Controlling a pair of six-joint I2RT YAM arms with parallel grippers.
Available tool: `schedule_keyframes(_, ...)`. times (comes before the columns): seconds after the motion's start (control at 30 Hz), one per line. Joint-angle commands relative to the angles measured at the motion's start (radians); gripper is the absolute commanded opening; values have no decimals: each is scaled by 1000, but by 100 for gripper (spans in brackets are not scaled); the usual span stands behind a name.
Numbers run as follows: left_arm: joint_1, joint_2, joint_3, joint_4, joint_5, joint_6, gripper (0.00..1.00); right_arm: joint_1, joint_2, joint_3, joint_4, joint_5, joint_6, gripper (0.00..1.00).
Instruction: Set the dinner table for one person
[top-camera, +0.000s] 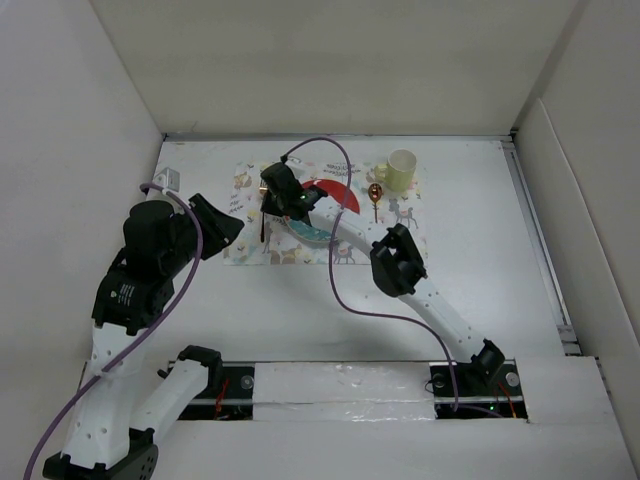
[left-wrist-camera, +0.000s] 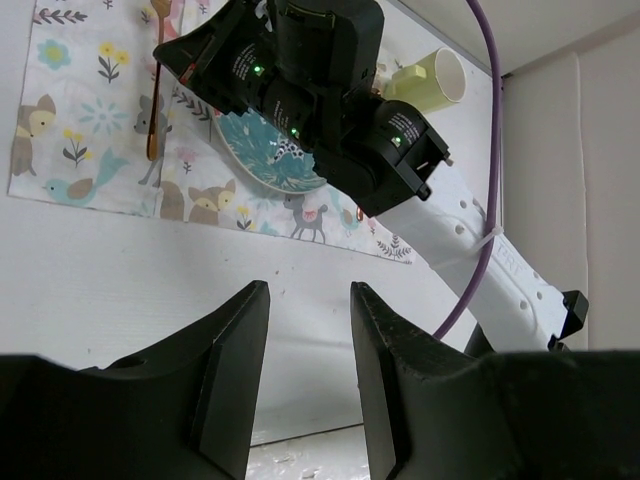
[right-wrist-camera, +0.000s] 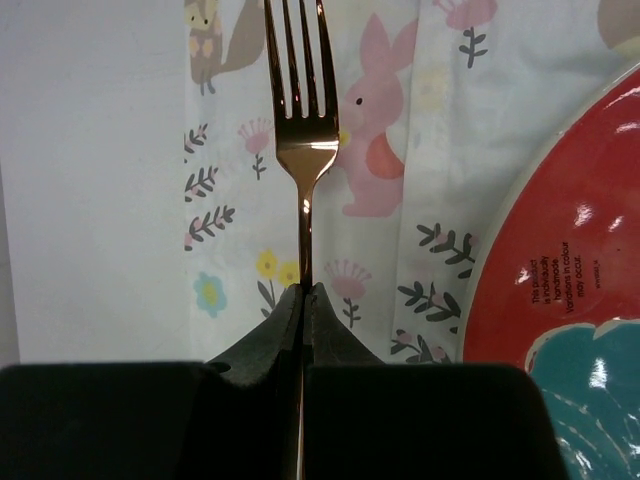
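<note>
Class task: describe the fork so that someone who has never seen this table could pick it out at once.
On the white table lies an animal-print placemat with a red plate. At the plate's left side in the top view, the right tool pinches a copper-coloured fork by its handle. Its four tines set it apart from the round-bowled spoon on the plate's other side.

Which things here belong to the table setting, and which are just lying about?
Belong to the job: fork in the shut right gripper, plate, mug, spoon, placemat, dinner table.

Lying about: small pale object at the far left corner, purple cables, empty open left gripper.
</note>
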Motion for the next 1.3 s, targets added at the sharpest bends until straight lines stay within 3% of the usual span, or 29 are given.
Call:
schedule_keyframes(0.0, -5, -15, -14, 19, -7, 9, 35, -6, 14, -6, 55, 3, 16, 0)
schedule_keyframes(0.3, -5, -9, -17, 27, -3, 5, 35, -6, 1, -53, 68, -11, 16, 5)
schedule_keyframes(0.47, -5, -12, -17, 22, -16, 2, 35, -6, -10, -68, 71, -37, 28, 35)
schedule_keyframes(0.7, -5, 8, 32, 35, -64, 14, 41, -15, -160, -81, 149, -163, -62, 56)
schedule_keyframes(0.8, -5, 28, 57, 56, -73, 9, 47, -43, -306, -99, 180, -282, -112, 63)
schedule_keyframes(0.83, -5, 38, 58, 70, -70, 8, 48, -54, -352, -140, 191, -319, -123, 71)
schedule_keyframes(0.97, -5, 71, 77, 157, -29, 12, 56, -106, -654, -348, 181, -402, -207, 83)
schedule_keyframes(1.0, -5, 80, 86, 194, -30, 17, 58, -106, -789, -393, 158, -387, -256, 87)
schedule_keyframes(1.03, -5, 104, 116, 212, -27, 19, 59, -121, -855, -432, 131, -381, -286, 100)
schedule_keyframes(1.1, -5, 132, 152, 264, -30, 26, 63, -140, -990, -557, 24, -309, -350, 100)
schedule_keyframes(1.13, -5, 164, 199, 275, -38, 32, 63, -152, -1147, -619, 6, -258, -352, 100)
schedule_keyframes(1.17, -5, 179, 219, 285, -47, 32, 64, -152, -1233, -689, 2, -138, -349, 100)
schedule_keyframes(1.2, -5, 195, 238, 303, -53, 32, 64, -188, -1327, -849, 18, -91, -343, 100)
schedule_keyframes(1.27, -5, 229, 294, 318, -68, 32, 64, -238, -1604, -1005, 47, 22, -315, 100)
